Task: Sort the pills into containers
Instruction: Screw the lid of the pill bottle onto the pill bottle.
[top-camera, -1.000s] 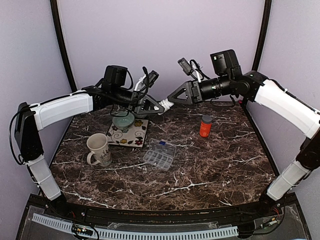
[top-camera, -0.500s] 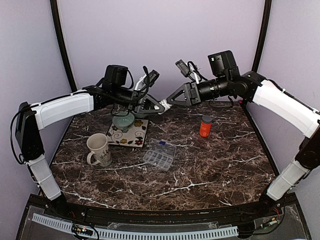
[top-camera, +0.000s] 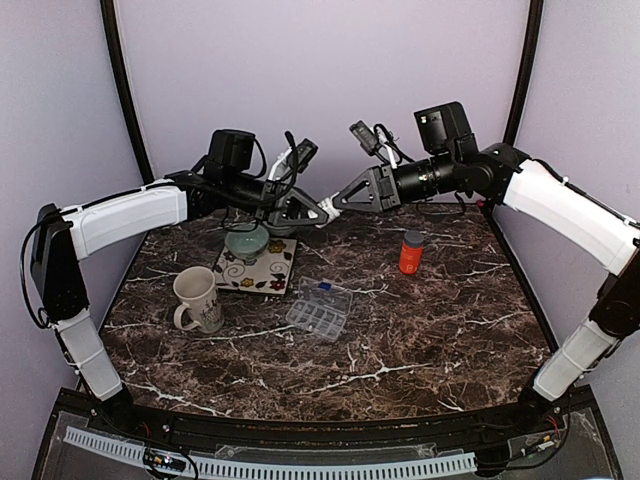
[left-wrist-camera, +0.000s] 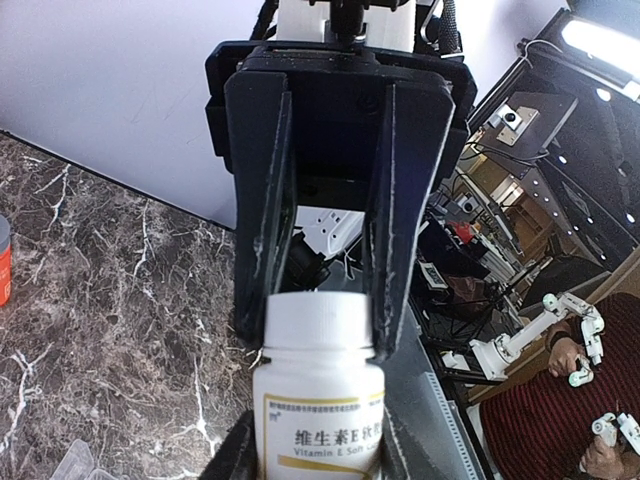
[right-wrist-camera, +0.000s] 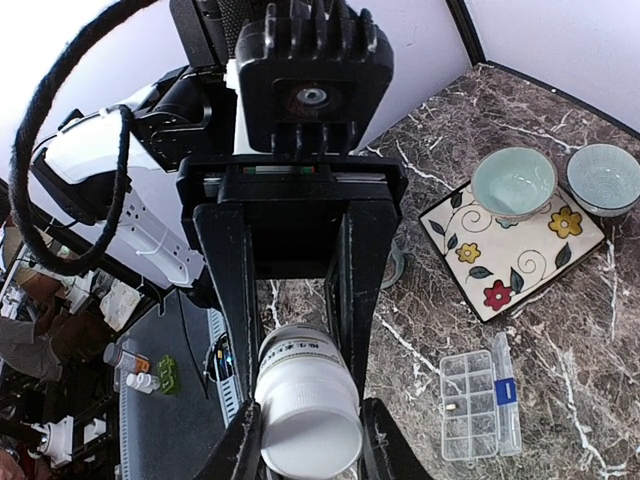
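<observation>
- Mug (top-camera: 197, 298): upright, near the left edge of the table (top-camera: 450, 340).
- Plate (top-camera: 262, 272): toward the far-left corner, with a bowl (top-camera: 247, 243) on it.
- Left gripper (top-camera: 318, 214): raised over the near part of the table, clamped on the body of the white bottle (left-wrist-camera: 318, 400).
- Organiser (top-camera: 320, 310): flat on the table, just left of centre, near the plate.
- Right gripper (top-camera: 345, 202): facing the left gripper, fingers either side of the bottle's cap, seemingly closed on it.
- Orange vial (top-camera: 411, 252): upright, toward the far edge, right of centre.
</observation>
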